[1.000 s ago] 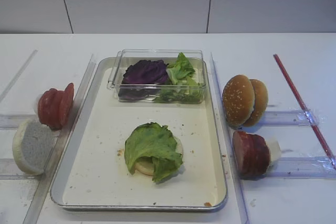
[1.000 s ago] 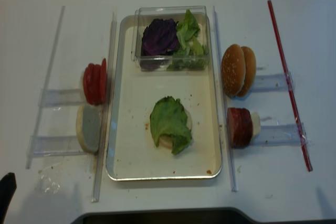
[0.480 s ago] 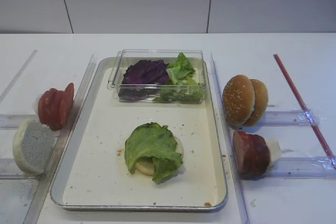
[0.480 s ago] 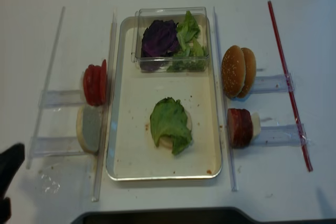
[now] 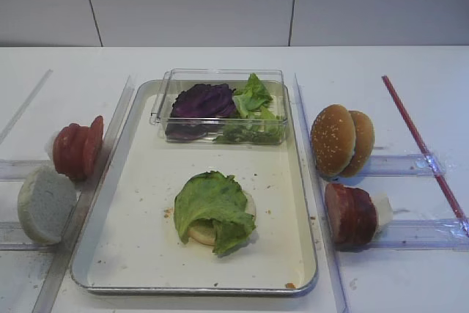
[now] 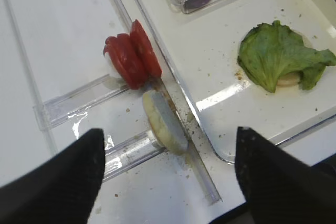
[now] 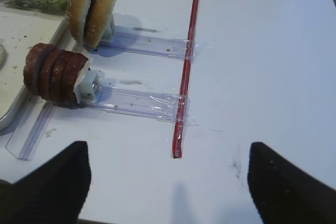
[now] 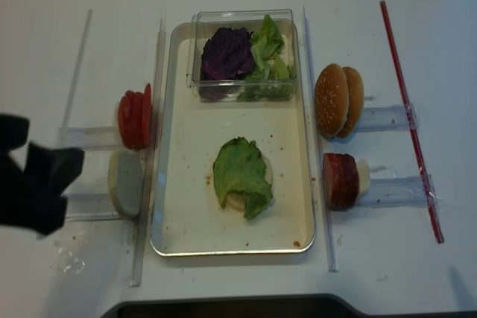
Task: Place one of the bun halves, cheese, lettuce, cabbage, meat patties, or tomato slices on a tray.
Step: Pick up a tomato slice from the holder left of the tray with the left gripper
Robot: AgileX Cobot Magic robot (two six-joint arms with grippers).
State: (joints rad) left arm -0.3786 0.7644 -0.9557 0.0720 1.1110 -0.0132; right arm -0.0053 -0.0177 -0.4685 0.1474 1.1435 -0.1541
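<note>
Left gripper (image 6: pixel 165 169) has slid in over the counter (image 8: pixel 45 50) beside the tomato slices (image 8: pixel 134 118), jaws spread, empty. Right jaws spread too. Tray (image 8: pixel 179 229) floor is mostly bare around the lettuce (image 8: pixel 240 173).

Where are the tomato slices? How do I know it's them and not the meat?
Find the big silver tray in the middle. Just outside its left rim, the tomato slices stand on edge, behind a pale bun half. They are bright orange-red; the meat patties are darker brown-red, on the tray's right.
</note>
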